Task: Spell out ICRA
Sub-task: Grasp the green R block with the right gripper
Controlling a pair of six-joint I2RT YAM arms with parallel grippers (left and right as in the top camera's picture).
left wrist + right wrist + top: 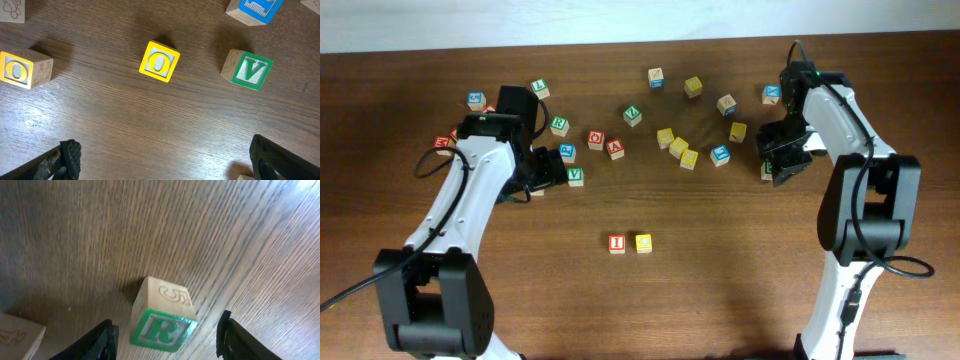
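Both open: right pincer (167, 336) flanks the R block (164, 311), left pincer (165, 161) above bare table (125, 125).

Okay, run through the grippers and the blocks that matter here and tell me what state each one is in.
Left gripper: open, empty.
Right gripper: open, straddling the R block, fingers clear of it.
R block: lying loose, R face up, not gripped.
I block: set down, letter up.
Yellow block: set down right beside the I block; letter unreadable.
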